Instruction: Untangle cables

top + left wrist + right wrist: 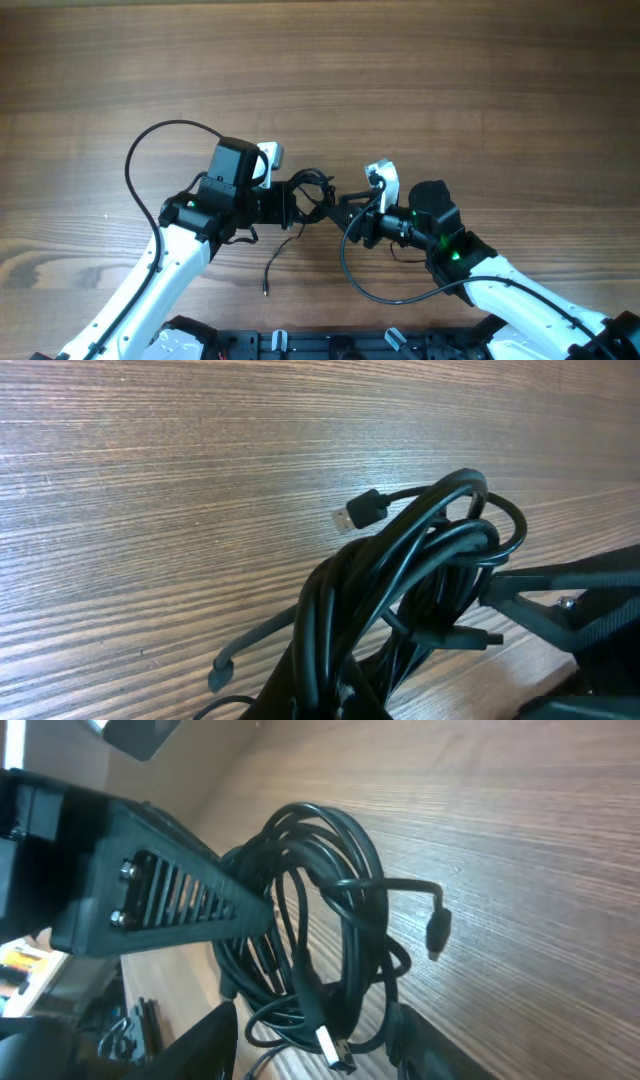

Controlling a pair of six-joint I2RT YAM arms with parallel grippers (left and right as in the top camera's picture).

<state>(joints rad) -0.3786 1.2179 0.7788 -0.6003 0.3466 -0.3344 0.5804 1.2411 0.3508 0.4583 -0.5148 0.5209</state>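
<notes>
Left gripper [297, 200]: jaws clenched on bundled cables [400, 575]. Right gripper [315, 1045]: jaws parted around the loops (gripping or not, cannot tell). One strand trails onto tabletop [420, 80].

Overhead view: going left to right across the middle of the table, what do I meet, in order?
left end effector → cable bundle → right end effector

Thin black cables [312, 192], tangled bundle
</notes>
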